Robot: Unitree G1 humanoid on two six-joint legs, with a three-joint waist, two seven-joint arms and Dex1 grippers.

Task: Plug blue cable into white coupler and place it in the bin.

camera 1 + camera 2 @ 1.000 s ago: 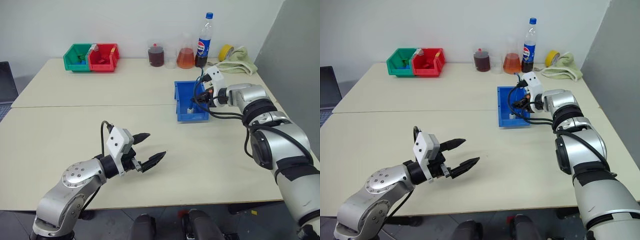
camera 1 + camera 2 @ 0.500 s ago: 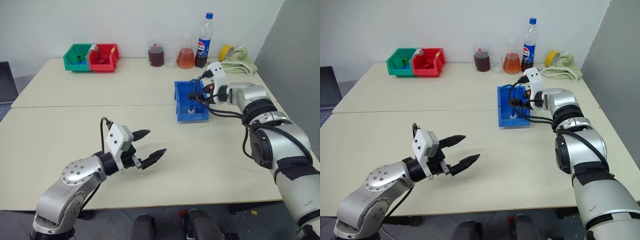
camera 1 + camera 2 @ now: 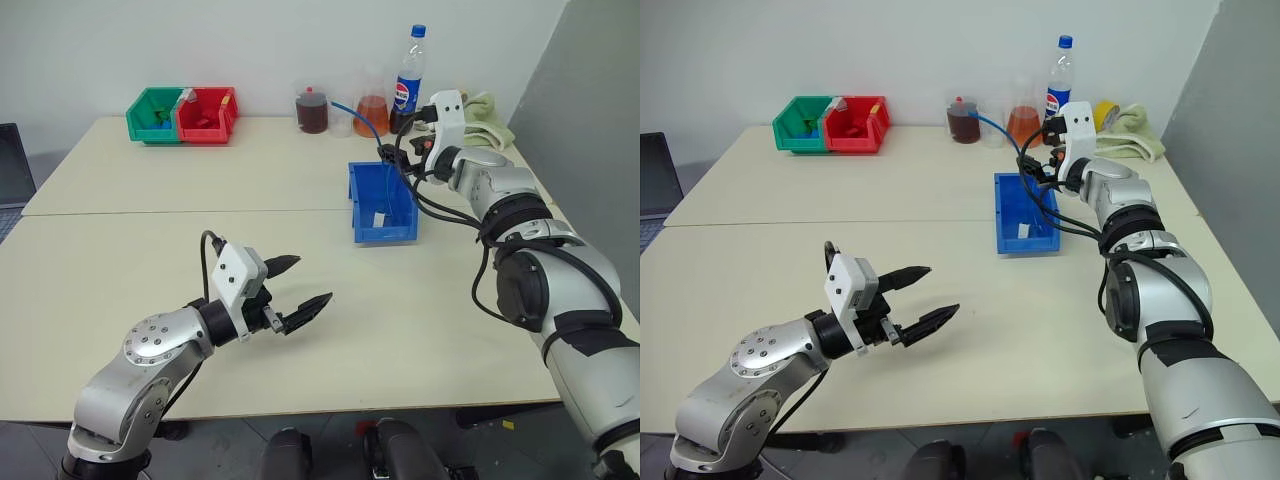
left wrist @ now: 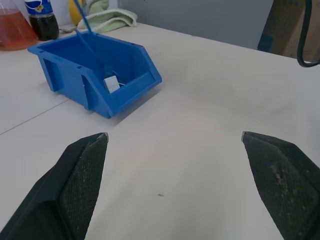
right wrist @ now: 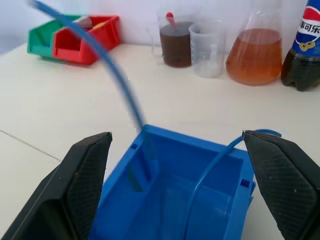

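The blue bin [image 3: 403,224] stands right of the table's middle, its cut-away front facing me. The white coupler [image 3: 380,218] lies on its floor, also seen in the left wrist view as the coupler [image 4: 112,84]. The blue cable [image 3: 358,118] arcs up out of the bin toward the beakers; in the right wrist view the cable [image 5: 117,75] rises between the fingers. Whether its plug sits in the coupler I cannot tell. My right gripper [image 5: 176,134] hovers open above the bin's far rim, holding nothing. My left gripper [image 3: 310,281] is open and empty over bare table near the front.
A green bin [image 3: 155,115] and a red bin [image 3: 205,113] sit at the back left. Behind the blue bin are a beaker of dark liquid [image 3: 312,110], an orange flask [image 3: 371,115], a cola bottle [image 3: 408,85], a yellow tape roll [image 3: 452,103] and a towel [image 3: 487,112].
My right gripper has opened and lifted up out of the blue bin. The cable it let go has sprung upward in an arc. The left arm has stayed put.
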